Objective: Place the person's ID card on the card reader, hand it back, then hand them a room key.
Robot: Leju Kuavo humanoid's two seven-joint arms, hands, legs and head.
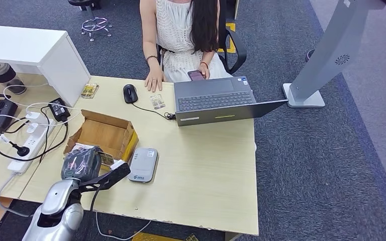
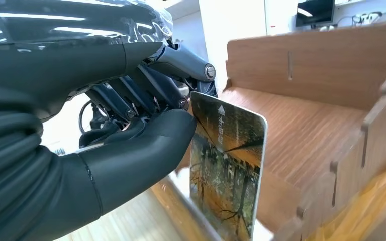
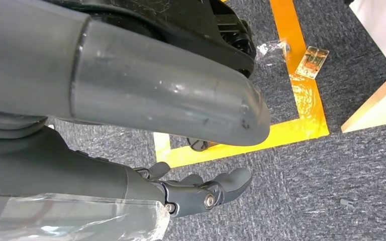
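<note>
We pinch the room key card (image 2: 228,170) between thumb and fingers of our left hand (image 1: 82,163), just at the wooden box (image 1: 103,133). Lifting clear of its wall, we should keep the pinch firm. Our right hand (image 3: 201,193) hangs empty, fingers loosely apart.

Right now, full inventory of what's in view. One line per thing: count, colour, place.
card: 1, autumn-tree print, pinched in left hand by the box
wooden box: 1, brown, open, near-left of desk
card reader: 1, grey, flat beside the box
laptop: 1, grey, open, far side of desk
mouse: 1, black, left of laptop
small card: 1, pale, between mouse and laptop
power strip: 1, white, side table
desk: 1, light wood
person: 1, white dress, seated, holding phone
left hand: dark, over the box
right hand: dark, hanging over carpet, holds nothing
</note>
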